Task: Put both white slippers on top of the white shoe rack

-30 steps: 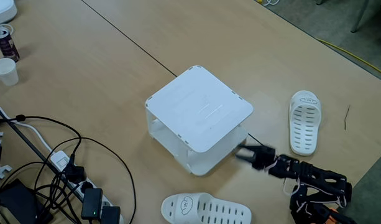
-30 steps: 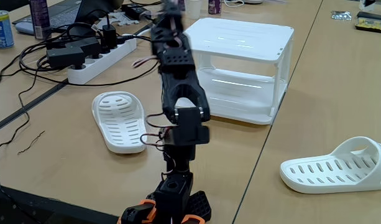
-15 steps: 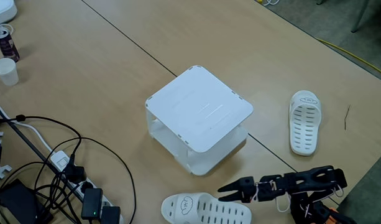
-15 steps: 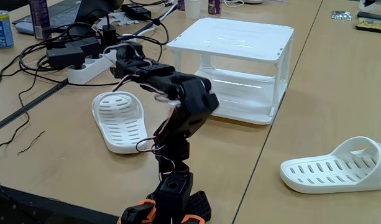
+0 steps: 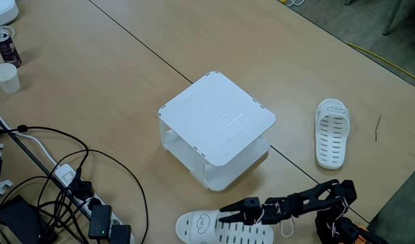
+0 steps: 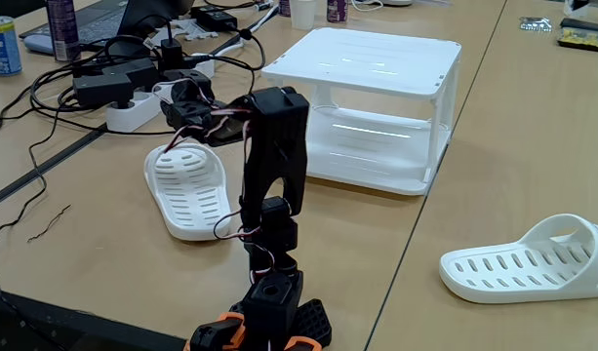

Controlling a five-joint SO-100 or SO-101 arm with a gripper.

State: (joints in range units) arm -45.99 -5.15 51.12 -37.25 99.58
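Reaching: the black two-finger gripper (image 5: 224, 215) stretches out low from the arm's base at the table's near edge.
Gripper: its fingers stand slightly apart, holding nothing; the tips hang over the strap end of one white perforated plastic slipper (image 5: 224, 229), and contact cannot be told.
Same gripper, side-on: (image 6: 174, 97) above that slipper (image 6: 186, 190).
Other white slipper: (image 5: 331, 132) lies near the wooden table's (image 5: 92, 74) right edge, well apart.
White square-topped plastic shoe rack: (image 5: 217, 120) mid-table, top bare.
Cut off: the first slipper's sole runs past the frame's bottom.
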